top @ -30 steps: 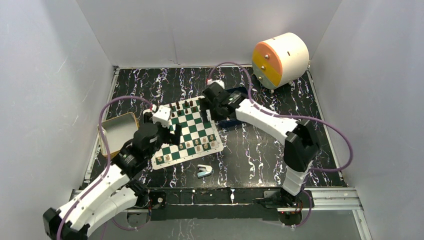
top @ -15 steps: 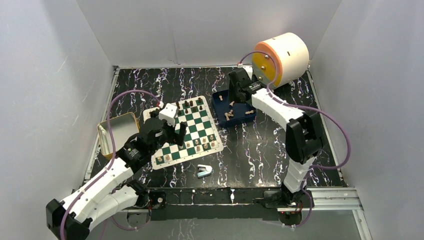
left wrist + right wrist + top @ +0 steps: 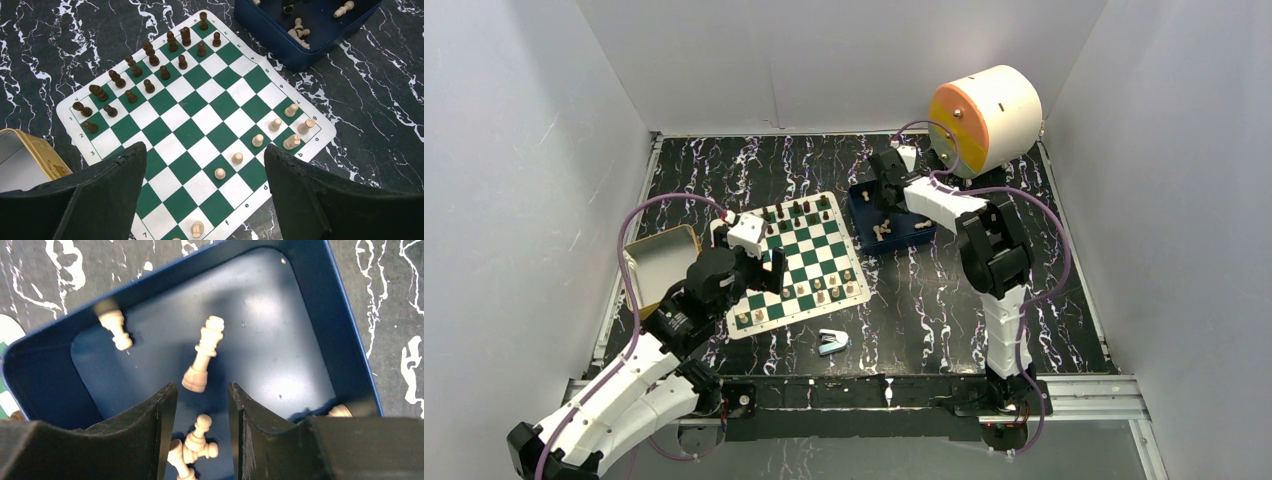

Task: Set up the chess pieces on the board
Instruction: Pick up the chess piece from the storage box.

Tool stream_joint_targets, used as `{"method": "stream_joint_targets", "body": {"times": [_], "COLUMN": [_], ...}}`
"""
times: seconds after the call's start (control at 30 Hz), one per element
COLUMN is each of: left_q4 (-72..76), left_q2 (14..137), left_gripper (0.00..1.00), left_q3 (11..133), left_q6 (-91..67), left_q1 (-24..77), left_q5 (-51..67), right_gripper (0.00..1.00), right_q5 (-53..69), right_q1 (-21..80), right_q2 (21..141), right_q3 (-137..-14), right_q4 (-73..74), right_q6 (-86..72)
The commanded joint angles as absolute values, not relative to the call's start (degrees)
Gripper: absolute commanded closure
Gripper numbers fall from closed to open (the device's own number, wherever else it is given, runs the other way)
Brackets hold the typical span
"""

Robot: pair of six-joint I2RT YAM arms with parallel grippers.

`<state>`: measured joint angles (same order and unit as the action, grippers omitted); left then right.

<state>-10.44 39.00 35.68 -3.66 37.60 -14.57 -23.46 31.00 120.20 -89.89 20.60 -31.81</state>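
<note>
Chess pieces [image 3: 150,86] on board [image 3: 200,125]; left end effector [image 3: 202,150] and right end effector [image 3: 201,390] spread, empty.

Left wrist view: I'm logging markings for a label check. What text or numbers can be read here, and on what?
"2", "3": white border of the board, left edge.
"d", "e", "f": the same border, near edge.
Other digits and letters along the border: too small to read surely.
Yellow tin: any print is too blurred to read.
</note>
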Motion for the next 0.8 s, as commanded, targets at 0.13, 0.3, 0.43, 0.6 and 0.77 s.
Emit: {"method": "stream_joint_targets", "body": {"times": [0.13, 0.3, 0.43, 0.6, 0.77], "left_q4": [-9.49, -10.3, -10.47, -13.29, -14.13], "left_q2": [37.12, 38.2, 38.84, 40.37, 42.15], "left_gripper": [0.17, 0.17, 0.18, 0.19, 0.21], "left_q3": [36.01, 36.62, 37.12, 38.71, 39.63], "left_q6": [-3.8, -4.11, -4.2, -4.93, -6.06], "left_q1": [37.44, 37.44, 37.42, 37.44, 37.44], "left_q5": [-16.48, -16.03, -16.2, -16.47, -15.6], "right_gripper": [0.51, 0.54, 0.61, 0.74, 0.8], "right_q5": [-25.79, -23.94, -23.54, -23.48, -22.09], "right_q1": [30.34, 30.34, 30.35, 30.37, 30.32], "right_q2": [122.85, 125.96, 127.01, 125.09, 120.33], "right_q3": [-94.74, -97.45, -97.91, -95.86, -93.1], "right_q4": [17.74, 19.35, 21.85, 21.39, 18.94], "right_q6": [-35.28, -33.18, -33.16, -31.7, -27.89]}}
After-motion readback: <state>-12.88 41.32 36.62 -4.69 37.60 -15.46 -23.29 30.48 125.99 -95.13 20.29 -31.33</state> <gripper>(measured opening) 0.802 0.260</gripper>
